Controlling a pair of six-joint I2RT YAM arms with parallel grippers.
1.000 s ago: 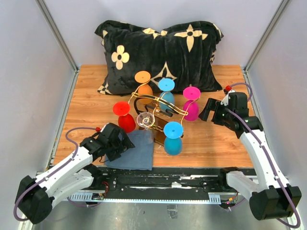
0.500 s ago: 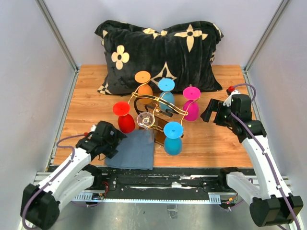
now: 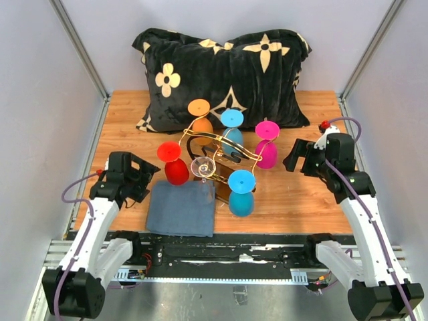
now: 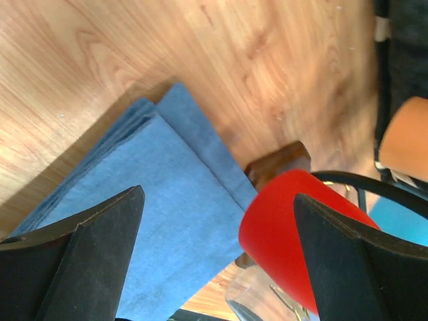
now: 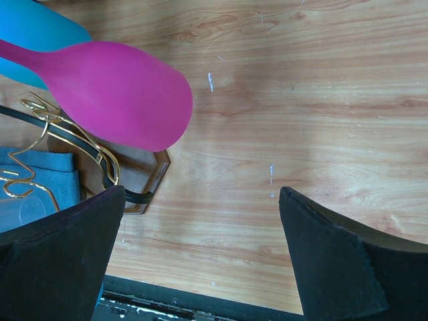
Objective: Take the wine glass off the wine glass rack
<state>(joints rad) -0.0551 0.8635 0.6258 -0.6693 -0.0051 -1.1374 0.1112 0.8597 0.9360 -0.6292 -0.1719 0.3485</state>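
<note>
The wine glass rack is standing mid-worktop. Its glasses are hanging bowl down and foot up, so each long axis is running upright.

The left claw is hovering low at the rack's left side, jaws spread wide and gripping nothing. The red wine glass is hanging just ahead of it, towards the rack, with the clear wine glass just beyond. The right claw is likewise gaping and empty, and is facing the magenta wine glass on the rack's right side. Each arm is sitting near its own side's glass, and I cannot tell which gap is smaller.

The overhead view is showing the round feet and the rails carrying them. The left wrist view is showing something that view is hiding: the red bowl is sitting over by one finger, not centred in the gap, and the blue cloth is lying below. In the right wrist view the magenta bowl is lying off to one side, outside the gap, so either claw would probably need to re-aim before closing.
</note>
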